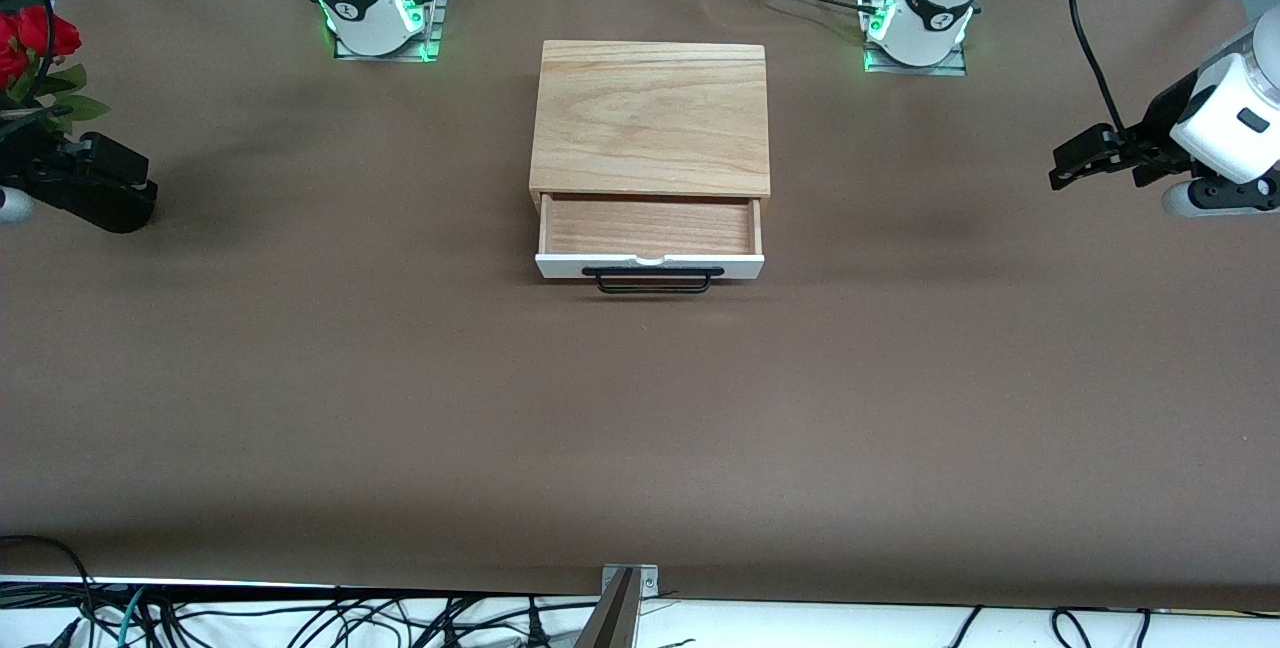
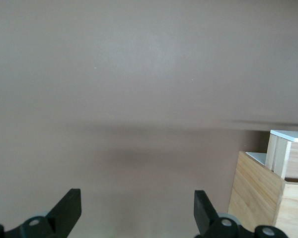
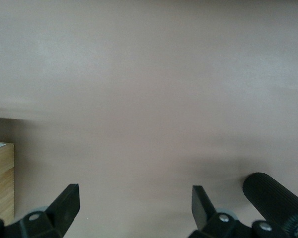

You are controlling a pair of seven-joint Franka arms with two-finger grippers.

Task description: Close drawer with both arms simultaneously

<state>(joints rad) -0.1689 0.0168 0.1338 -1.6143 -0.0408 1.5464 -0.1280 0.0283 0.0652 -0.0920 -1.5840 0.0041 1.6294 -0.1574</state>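
The drawer (image 1: pixel 650 226) stands pulled out of the oak-coloured box (image 1: pixel 650 118) at the table's middle, its white front and black wire handle (image 1: pixel 652 280) facing the front camera. The tray holds nothing. My left gripper (image 1: pixel 1068 166) hangs open over the bare table at the left arm's end, well apart from the box. In the left wrist view, that gripper (image 2: pixel 137 206) has nothing between its fingers, and the box (image 2: pixel 258 198) and the drawer (image 2: pixel 288 153) show at the edge. My right gripper (image 1: pixel 130 190) hangs over the right arm's end. It (image 3: pixel 135 203) is open and holds nothing.
Red roses (image 1: pixel 30 38) stand at the table's edge by the right gripper. A black ribbed cylinder (image 3: pixel 274 199) shows close to that gripper in the right wrist view. A corner of the box (image 3: pixel 1 178) shows there too. Brown cloth (image 1: pixel 640 428) covers the table.
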